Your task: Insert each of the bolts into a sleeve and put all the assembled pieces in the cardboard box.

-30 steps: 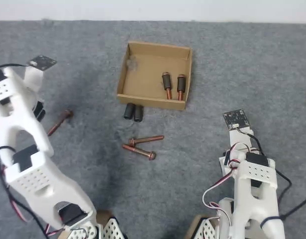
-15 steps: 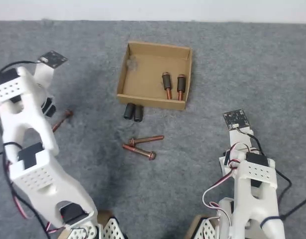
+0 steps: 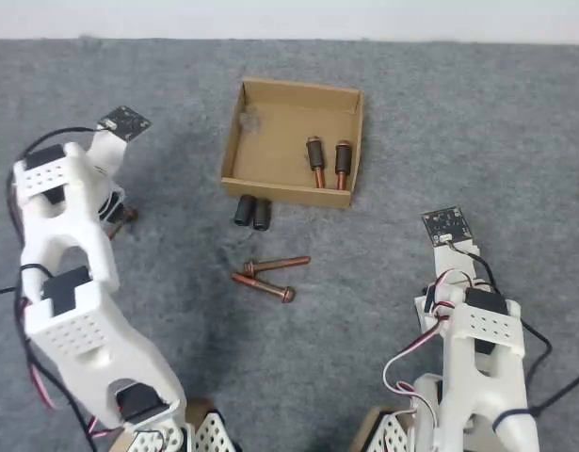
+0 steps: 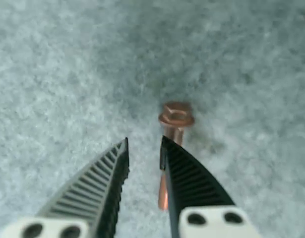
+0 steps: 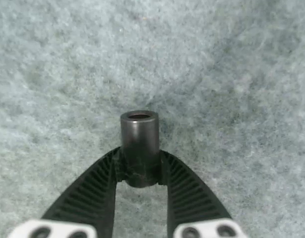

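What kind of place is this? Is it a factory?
Probably a robot practice table, not a factory: a grey mat, a white left arm and right arm, and a cardboard box with loose bolts nearby. The right end effector grips a sleeve.

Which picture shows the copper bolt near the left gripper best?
The left wrist view: the bolt lies close up on the grey carpet, hex head clear, shaft partly behind one finger of the open left gripper. The high view shows just its head end peeking out beside the left arm.
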